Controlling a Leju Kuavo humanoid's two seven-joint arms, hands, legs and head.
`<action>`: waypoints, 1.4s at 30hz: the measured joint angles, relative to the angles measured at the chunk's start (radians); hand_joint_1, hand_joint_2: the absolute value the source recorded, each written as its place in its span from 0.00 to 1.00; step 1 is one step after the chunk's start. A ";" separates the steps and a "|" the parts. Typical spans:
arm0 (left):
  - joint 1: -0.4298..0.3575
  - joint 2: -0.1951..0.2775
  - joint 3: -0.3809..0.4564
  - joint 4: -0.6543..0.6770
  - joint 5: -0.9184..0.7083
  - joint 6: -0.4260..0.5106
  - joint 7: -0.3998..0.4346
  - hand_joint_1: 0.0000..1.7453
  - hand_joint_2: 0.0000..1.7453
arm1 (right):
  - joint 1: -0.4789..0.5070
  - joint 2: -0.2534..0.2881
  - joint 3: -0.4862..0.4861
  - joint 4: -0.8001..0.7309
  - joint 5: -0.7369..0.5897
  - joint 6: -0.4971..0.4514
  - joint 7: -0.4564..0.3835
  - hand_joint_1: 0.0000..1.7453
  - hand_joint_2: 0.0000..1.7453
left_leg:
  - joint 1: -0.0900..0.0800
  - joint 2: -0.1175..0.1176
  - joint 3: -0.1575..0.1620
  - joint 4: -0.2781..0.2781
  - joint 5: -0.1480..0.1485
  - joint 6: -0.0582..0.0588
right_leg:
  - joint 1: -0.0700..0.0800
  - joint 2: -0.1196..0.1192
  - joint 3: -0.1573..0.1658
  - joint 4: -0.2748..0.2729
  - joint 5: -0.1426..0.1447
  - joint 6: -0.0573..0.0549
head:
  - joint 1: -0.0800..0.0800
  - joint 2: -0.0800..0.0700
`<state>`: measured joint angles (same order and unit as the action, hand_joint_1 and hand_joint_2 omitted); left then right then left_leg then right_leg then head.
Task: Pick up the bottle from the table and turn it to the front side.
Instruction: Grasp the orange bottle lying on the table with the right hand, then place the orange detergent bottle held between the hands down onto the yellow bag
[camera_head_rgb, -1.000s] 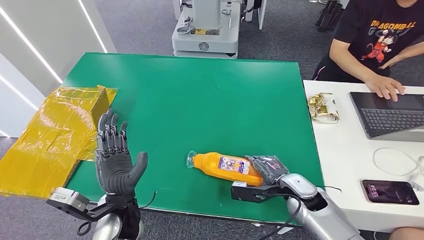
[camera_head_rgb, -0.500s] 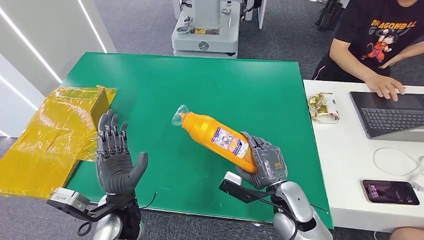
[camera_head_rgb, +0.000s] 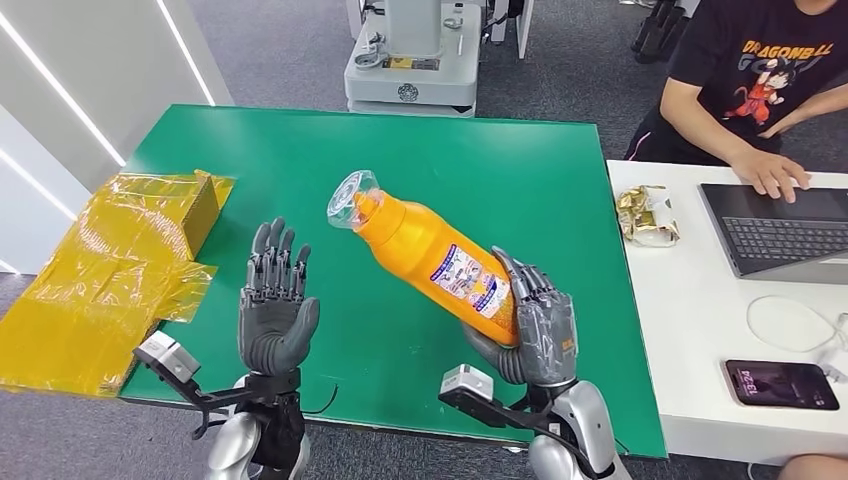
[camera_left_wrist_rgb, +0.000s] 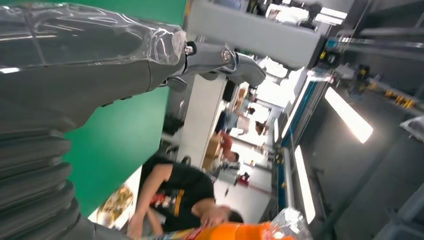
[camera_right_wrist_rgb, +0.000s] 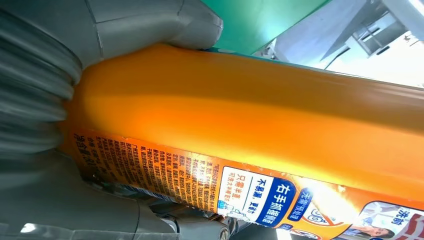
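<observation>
The right hand (camera_head_rgb: 535, 335) holds the orange bottle (camera_head_rgb: 430, 262) up in the air, above the green bench (camera_head_rgb: 430, 170), near its front edge. The hand's fingers wrap around the bottom part of the bottle. The bottle is tilted. Its long way runs from the hand up and toward the far left corner of the bench. Its cap end, wrapped in clear plastic, points up and to the left. A white and blue label faces up toward the head camera. In the right wrist view the bottle (camera_right_wrist_rgb: 250, 130) sits tight against the thumb. The left hand (camera_head_rgb: 277, 305) is raised over the front left part of the bench, palm toward the bottle, fingers spread, holding nothing. A yellow wrapped box (camera_head_rgb: 110, 270) lies at the bench's left edge. A person (camera_head_rgb: 760, 80) sits at a white desk (camera_head_rgb: 690, 330) with a laptop (camera_head_rgb: 780, 230).
</observation>
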<state>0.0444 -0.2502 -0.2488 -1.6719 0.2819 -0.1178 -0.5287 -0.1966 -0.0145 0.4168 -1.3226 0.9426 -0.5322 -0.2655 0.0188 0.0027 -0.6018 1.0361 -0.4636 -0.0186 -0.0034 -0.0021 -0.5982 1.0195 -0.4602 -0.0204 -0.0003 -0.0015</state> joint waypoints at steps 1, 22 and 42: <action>-0.006 0.002 -0.004 0.008 0.008 -0.010 0.010 0.00 1.00 | -0.003 0.004 0.000 0.006 -0.003 0.003 -0.009 1.00 1.00 | 0.000 0.000 0.000 0.000 0.000 0.000 | 0.000 0.000 0.000 0.000 0.000 0.000 | 0.000 0.000; -0.070 0.020 -0.056 0.089 -0.022 -0.120 0.048 0.00 1.00 | -0.098 0.056 0.035 0.172 -0.024 0.268 -0.041 1.00 1.00 | 0.000 0.000 0.000 0.000 0.000 0.000 | 0.000 0.000 0.000 0.000 0.000 0.000 | 0.000 0.000; -0.092 0.019 -0.050 0.106 -0.037 -0.127 0.054 0.00 1.00 | -0.176 0.090 0.080 0.277 -0.048 0.339 -0.077 1.00 1.00 | 0.000 0.000 0.000 0.000 0.000 0.000 | 0.000 0.000 0.000 0.000 0.000 0.000 | 0.000 0.000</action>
<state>-0.0477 -0.2312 -0.2992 -1.5657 0.2450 -0.2446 -0.4750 -0.3722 0.0754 0.4964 -1.0456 0.8942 -0.1932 -0.3429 0.0188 0.0026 -0.6020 1.0362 -0.4636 -0.0186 -0.0034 -0.0021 -0.5983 1.0196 -0.4602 -0.0204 -0.0003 -0.0015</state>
